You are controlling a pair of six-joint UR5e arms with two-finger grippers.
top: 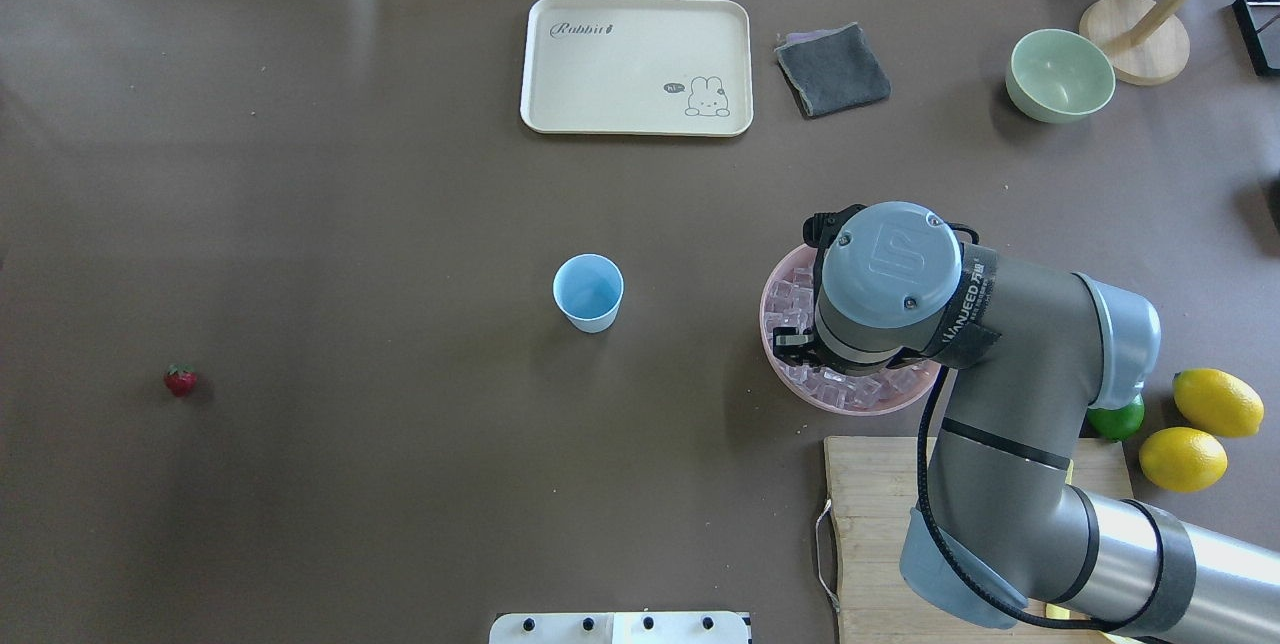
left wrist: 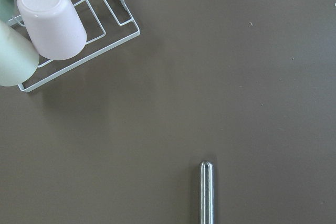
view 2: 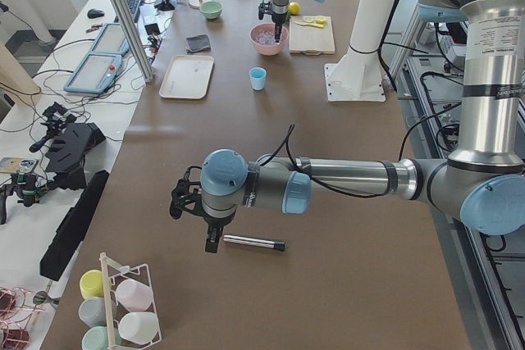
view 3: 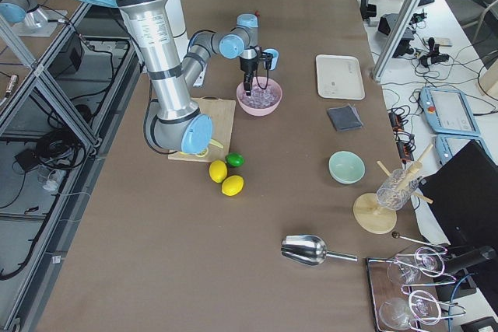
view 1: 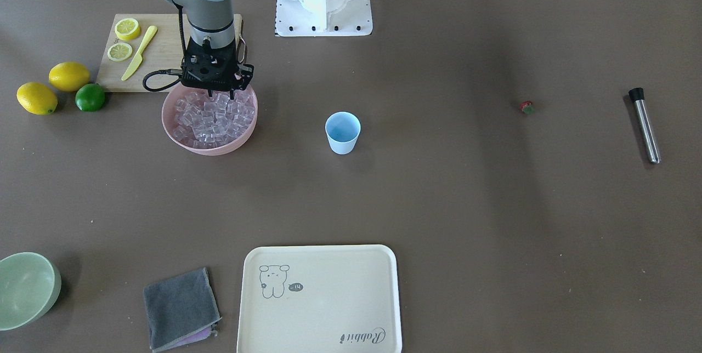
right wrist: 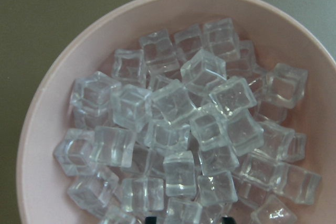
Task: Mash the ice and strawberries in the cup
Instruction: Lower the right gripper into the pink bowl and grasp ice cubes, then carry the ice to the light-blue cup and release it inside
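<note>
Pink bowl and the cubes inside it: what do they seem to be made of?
The pink bowl looks like matte plastic: opaque, evenly coloured, only a soft sheen. The ice cubes look clear and glassy, with bright highlights; real ice or acrylic, I cannot tell.

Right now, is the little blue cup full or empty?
Empty: the cup shows a bare blue bottom from overhead; ice sits in the pink bowl, strawberry on the table.

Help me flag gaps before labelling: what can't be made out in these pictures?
Right gripper: its own wrist covers it overhead; the wrist view's bottom edge crops its fingertips, so contact with the ice is unclear.
Left gripper: seen only in the left side view; open or shut unknown.
Strawberry: too small for detail.
Metal rod: cut by the left wrist view's bottom edge.
</note>
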